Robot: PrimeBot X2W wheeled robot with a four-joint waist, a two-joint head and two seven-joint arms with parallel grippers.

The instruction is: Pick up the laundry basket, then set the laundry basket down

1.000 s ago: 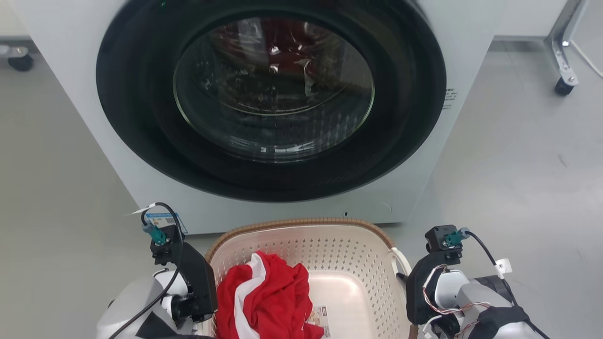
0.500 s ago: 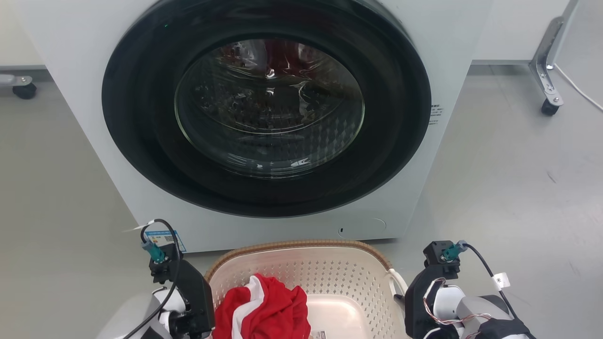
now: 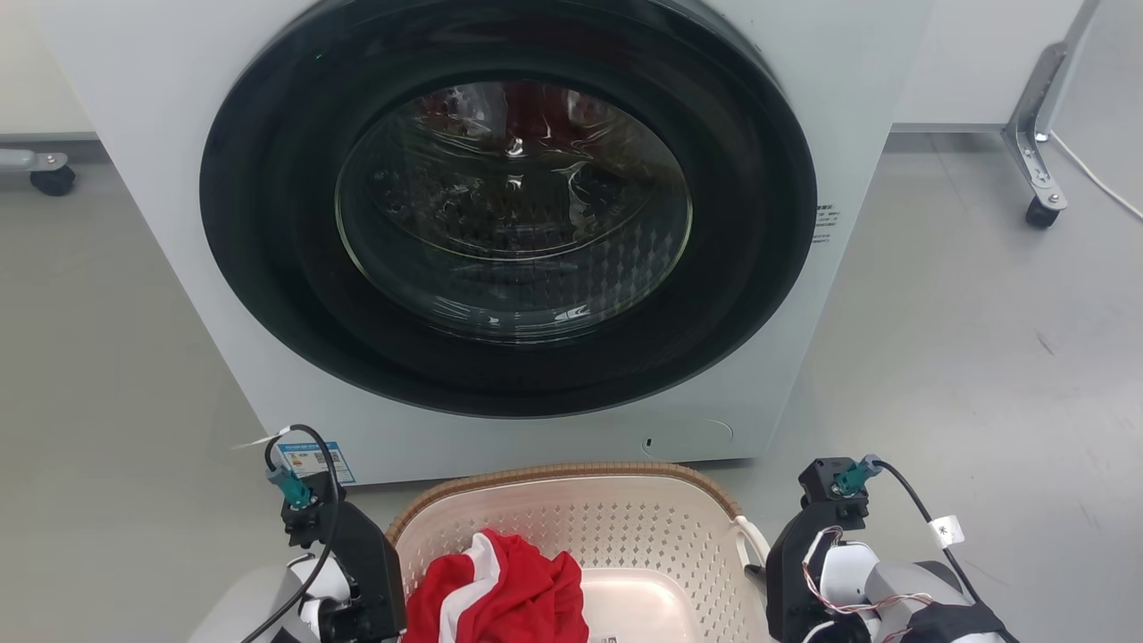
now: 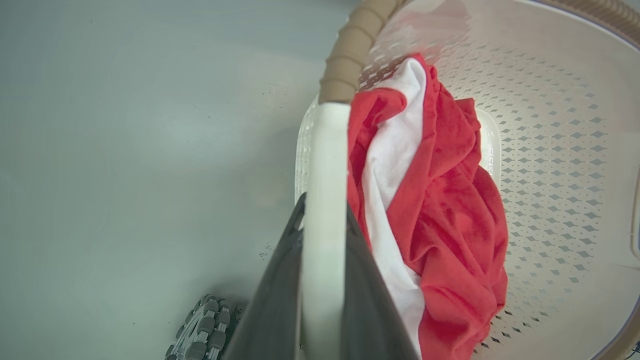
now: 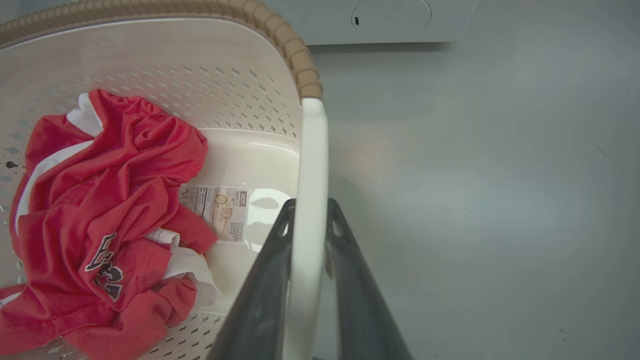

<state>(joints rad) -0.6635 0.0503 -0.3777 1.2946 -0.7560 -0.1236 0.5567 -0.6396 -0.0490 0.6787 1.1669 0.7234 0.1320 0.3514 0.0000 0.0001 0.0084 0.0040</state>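
You have the washer (image 3: 862, 89) just beyond the basket (image 3: 571, 469), blocking the way ahead. Bare floor (image 3: 964, 357) gives you room on both sides; a wheeled leg (image 3: 1031, 152) stands far right.

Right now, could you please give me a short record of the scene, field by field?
task item: laundry basket, cream, perforated, brown rim, in front of the washing machine
contents: red and white garment toward the robot's left; label sticker on the bottom
left tool: closed on the left handle
right tool: closed on the right handle
machine door: shut
lifted or resting: cannot tell
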